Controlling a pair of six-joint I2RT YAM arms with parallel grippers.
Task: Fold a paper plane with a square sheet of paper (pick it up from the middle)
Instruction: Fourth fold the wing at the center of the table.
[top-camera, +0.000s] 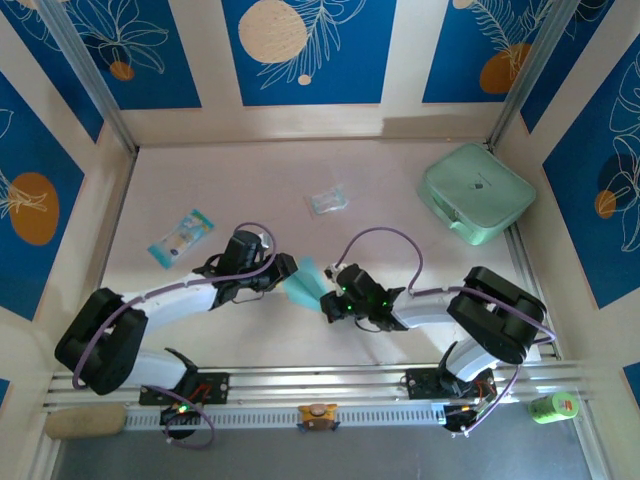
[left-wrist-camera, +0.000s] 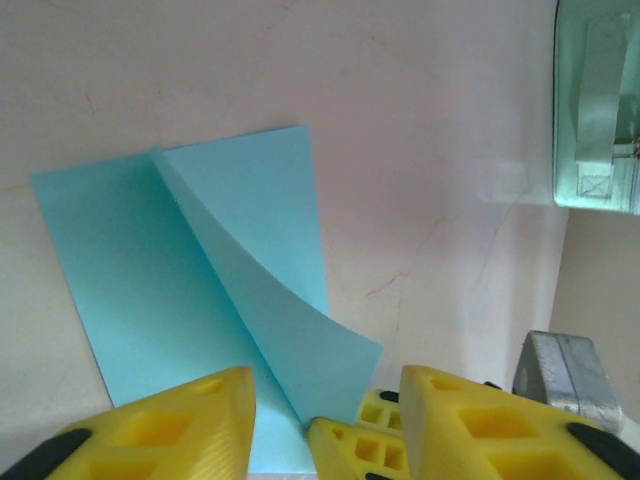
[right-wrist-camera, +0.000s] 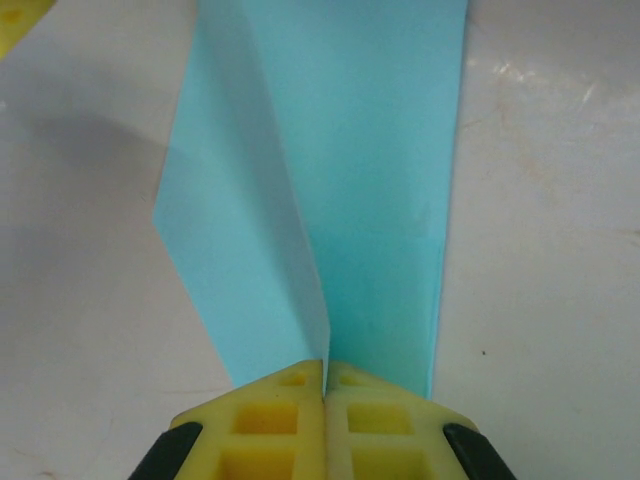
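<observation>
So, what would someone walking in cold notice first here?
The light-blue sheet mid-table, half folded with one flap curling up, where both arms meet. The right gripper is shut on its creased edge; the left gripper stands open at the raised flap. A mint-green case sits at the far right corner.

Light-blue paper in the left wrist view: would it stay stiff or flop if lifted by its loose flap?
Probably floppy: the light-blue paper has a raised flap that curves rather than lying flat. Likely slides easily unless pinned; the right gripper, jaws shut, holds its creased end. The crease may stiffen it lengthwise.
</observation>
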